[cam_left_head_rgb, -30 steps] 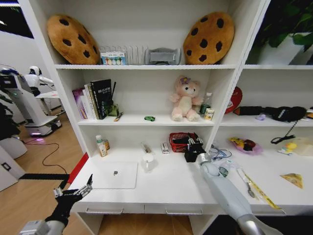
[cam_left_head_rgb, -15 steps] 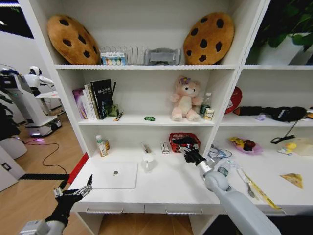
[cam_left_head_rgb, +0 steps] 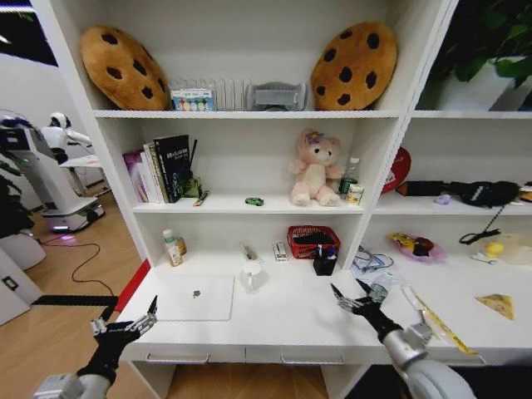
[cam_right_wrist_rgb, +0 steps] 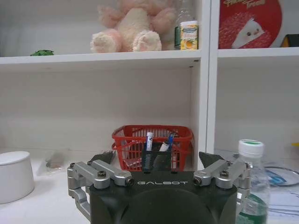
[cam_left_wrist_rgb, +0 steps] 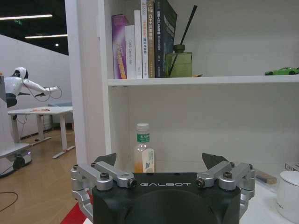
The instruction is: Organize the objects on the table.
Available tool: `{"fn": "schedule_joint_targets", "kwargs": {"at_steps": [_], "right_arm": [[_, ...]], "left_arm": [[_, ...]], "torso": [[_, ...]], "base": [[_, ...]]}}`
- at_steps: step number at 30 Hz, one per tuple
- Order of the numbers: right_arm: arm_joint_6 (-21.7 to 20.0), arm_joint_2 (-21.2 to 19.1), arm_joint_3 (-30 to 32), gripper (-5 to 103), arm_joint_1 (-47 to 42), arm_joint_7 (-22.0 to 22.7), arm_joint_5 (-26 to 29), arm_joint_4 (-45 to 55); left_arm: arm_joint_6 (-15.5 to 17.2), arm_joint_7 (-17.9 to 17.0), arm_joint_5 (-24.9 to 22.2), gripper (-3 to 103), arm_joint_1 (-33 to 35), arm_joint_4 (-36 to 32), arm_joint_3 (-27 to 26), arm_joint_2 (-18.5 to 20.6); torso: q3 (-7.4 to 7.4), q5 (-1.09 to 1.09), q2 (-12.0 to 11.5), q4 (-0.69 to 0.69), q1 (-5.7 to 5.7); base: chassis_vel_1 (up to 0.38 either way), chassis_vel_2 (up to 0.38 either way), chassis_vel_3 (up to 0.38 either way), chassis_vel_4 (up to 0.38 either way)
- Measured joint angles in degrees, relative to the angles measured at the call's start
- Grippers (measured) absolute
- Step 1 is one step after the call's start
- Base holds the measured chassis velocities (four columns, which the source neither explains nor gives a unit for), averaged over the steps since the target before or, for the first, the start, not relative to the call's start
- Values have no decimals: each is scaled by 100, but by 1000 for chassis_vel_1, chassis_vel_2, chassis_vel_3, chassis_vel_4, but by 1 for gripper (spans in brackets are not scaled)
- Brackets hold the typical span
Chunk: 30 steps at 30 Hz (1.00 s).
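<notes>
Pens stand in the black pen cup (cam_left_head_rgb: 324,263), which sits on the white bench (cam_left_head_rgb: 291,320) just in front of the red basket (cam_left_head_rgb: 313,241); in my right wrist view a white pen and a blue pen (cam_right_wrist_rgb: 169,141) poke out of that cup. I judge that part of the tidying done.

Left of the cup, the white mug (cam_left_head_rgb: 251,273) stands beside the thin silver laptop (cam_left_head_rgb: 195,298), which lies shut and flat near the bench's front edge. Further left of the cup, a small white-capped bottle (cam_left_head_rgb: 170,248) stands at the back wall. Right of the cup, a clear bottle (cam_left_head_rgb: 379,288), loose cables and a ruler lie scattered, so I reckon most of the sorting is left. Above the cup, the small green toy car rests on the shelf near the pink plush bear (cam_left_head_rgb: 315,169).

My right pincer (cam_left_head_rgb: 354,301) hovers over the bench in front of the cup, fingers spread, empty. My left pincer (cam_left_head_rgb: 126,327) hangs off the bench's front corner, beyond the laptop from the cup, also spread and empty.
</notes>
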Motion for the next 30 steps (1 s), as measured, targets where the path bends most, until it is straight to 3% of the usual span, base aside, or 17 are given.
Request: {"fn": "schedule_joint_targets", "kwargs": {"at_steps": [1, 2, 4, 9, 25, 30], "right_arm": [[40, 182, 395, 100, -380, 3, -48, 123], [40, 182, 395, 100, -380, 3, -48, 123], [27, 717, 743, 100, -909, -64, -66, 479], [101, 1127, 708, 100, -997, -31, -70, 677], [0, 1023, 628, 100, -595, 210, 25, 367], [-167, 762, 585, 100, -247, 580, 42, 53]], "left_arm": [[0, 1, 0, 100, 0, 0, 0, 0], [0, 1, 0, 100, 0, 0, 0, 0], [0, 1, 0, 100, 0, 0, 0, 0], [0, 1, 0, 100, 0, 0, 0, 0], [0, 3, 0, 100, 0, 0, 1, 0], [0, 2, 0, 100, 0, 0, 0, 1]], "torso": [[0, -2, 0, 0, 0], [0, -2, 0, 0, 0], [0, -2, 0, 1, 0], [1, -2, 0, 1, 0], [2, 2, -1, 0, 2], [2, -2, -1, 1, 1]], "base": [[0, 0, 0, 0], [0, 0, 0, 0], [0, 0, 0, 0], [0, 0, 0, 0], [-64, -62, 57, 56], [7, 11, -8, -7]]}}
